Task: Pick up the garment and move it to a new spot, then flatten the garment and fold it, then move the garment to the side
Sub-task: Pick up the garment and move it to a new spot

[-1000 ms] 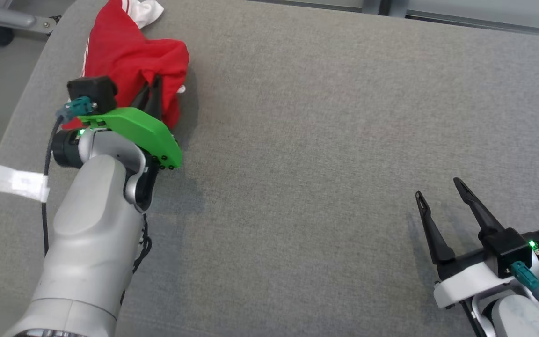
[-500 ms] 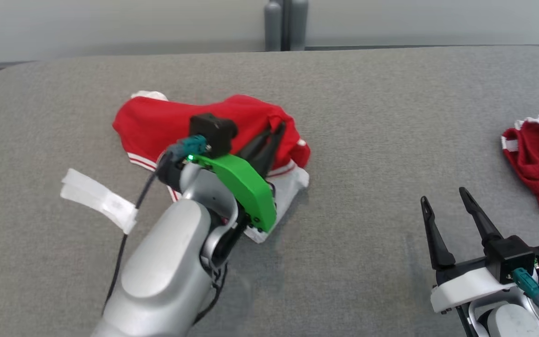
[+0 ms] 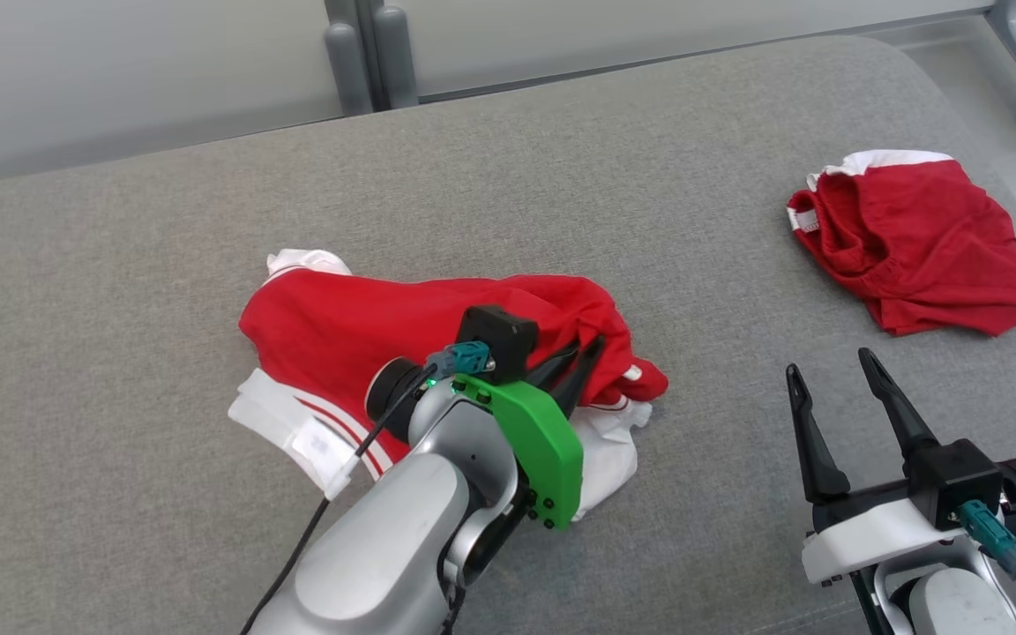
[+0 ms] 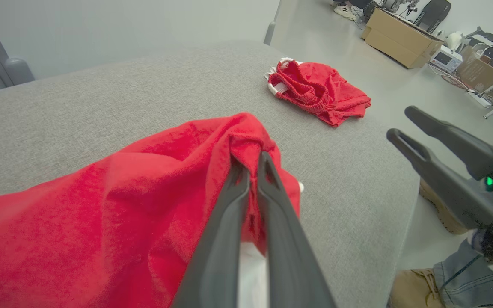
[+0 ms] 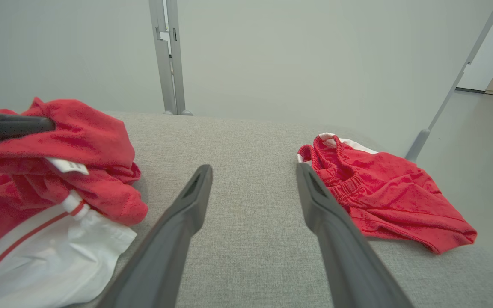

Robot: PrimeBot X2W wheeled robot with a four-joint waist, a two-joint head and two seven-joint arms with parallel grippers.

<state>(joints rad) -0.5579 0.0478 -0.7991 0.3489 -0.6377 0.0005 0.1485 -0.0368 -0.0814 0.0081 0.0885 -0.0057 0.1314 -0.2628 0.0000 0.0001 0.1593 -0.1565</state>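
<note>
The garment (image 3: 367, 326) is a crumpled red piece with white trim and red stripes, lying mid-left on the grey padded table (image 3: 561, 176). My left gripper (image 3: 587, 346) is shut on a raised red fold at the garment's right end; the left wrist view shows the cloth (image 4: 122, 205) bunched between the closed fingertips of that gripper (image 4: 248, 158). My right gripper (image 3: 828, 363) stands open at the lower right, holding nothing. In the right wrist view the garment (image 5: 79, 141) lies left of the open gripper (image 5: 253, 169).
Another red garment (image 3: 914, 234) with a white waistband lies near the table's right end, also seen as a crumpled heap (image 4: 319, 90) (image 5: 379, 192). The table's right edge drops to the floor. A person's leg and tan shoe (image 4: 456, 273) show beyond it. Cardboard boxes (image 4: 400, 36) stand farther off.
The head camera has swung right, bringing the second garment into view. My left gripper, still shut on the garment, has carried it from the table's left edge towards the middle. The right gripper stays open.
</note>
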